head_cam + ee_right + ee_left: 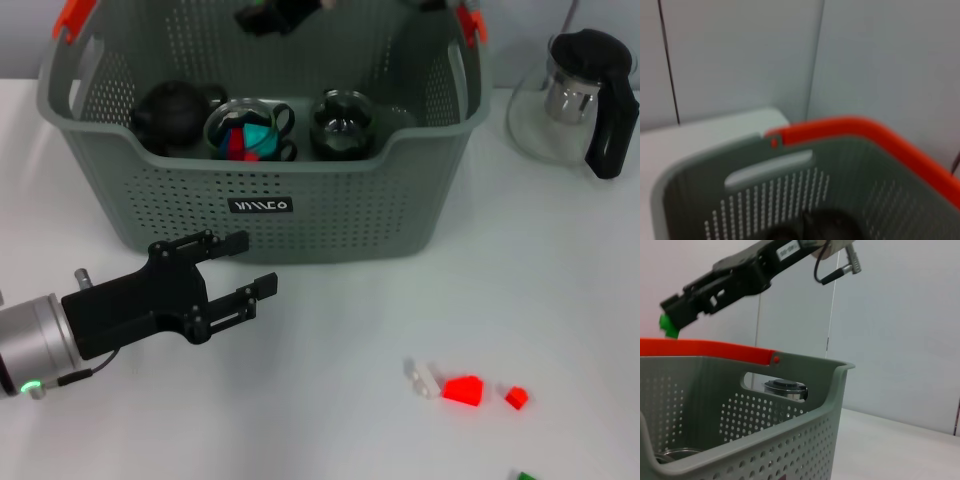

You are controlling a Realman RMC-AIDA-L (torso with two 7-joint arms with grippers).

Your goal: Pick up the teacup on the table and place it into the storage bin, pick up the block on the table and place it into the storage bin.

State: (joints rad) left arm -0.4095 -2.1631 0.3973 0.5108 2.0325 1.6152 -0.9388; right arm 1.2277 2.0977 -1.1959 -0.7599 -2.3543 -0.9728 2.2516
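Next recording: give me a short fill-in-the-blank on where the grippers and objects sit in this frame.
1. The left gripper hovers over the table in front of the storage bin with its fingers ____.
2. The right gripper, above the bin, holds a small ____ block.
3. The glass teapot with the black handle stands ____ the bin, on the robot's right.
4. Two ____ blocks lie on the table.

Missing words: open; green; outside; red
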